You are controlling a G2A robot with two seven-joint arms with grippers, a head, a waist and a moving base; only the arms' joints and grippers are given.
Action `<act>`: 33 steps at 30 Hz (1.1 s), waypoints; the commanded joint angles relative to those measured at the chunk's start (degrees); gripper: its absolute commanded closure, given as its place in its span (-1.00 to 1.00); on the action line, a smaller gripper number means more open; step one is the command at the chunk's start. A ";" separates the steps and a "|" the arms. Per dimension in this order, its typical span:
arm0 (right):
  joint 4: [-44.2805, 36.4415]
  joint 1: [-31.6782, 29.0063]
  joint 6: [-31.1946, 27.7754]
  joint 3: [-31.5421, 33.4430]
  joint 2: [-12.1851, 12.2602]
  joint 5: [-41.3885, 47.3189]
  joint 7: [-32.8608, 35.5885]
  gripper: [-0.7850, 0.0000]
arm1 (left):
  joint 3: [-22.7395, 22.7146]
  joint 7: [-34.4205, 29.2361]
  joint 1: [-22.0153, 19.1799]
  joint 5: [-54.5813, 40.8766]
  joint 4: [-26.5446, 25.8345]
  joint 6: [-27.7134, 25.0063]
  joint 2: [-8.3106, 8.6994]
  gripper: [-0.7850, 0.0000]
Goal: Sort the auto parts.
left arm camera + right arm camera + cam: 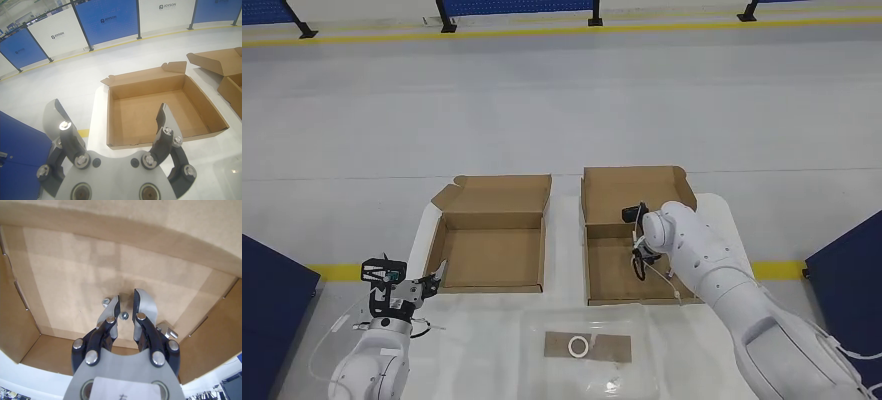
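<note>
White table (564,262) on a pale floor (542,100) fenced by blue panels (105,20), two boxes (492,252) side by side, left gripper (110,104) spread wide, right gripper (126,293) slightly parted over nuts (124,316).

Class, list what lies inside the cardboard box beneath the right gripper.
On the box floor: a nut between the jaws of the open right gripper, a second nut beside them, a metal fitting near one wall. The gripper hides the floor under it.
</note>
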 commanded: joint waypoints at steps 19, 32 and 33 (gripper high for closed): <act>-25.95 -10.71 2.52 11.41 6.22 -6.44 4.71 -1.00 | 0.00 0.00 0.00 0.00 0.00 0.00 0.00 -1.00; -67.18 -39.35 -11.84 37.47 13.42 2.68 10.11 -1.00 | 0.00 0.00 0.00 0.00 0.00 0.00 0.00 -1.00; -68.89 -41.07 -14.83 38.93 13.72 4.44 10.00 -1.00 | 0.00 0.00 0.00 0.00 0.00 0.00 0.00 -1.00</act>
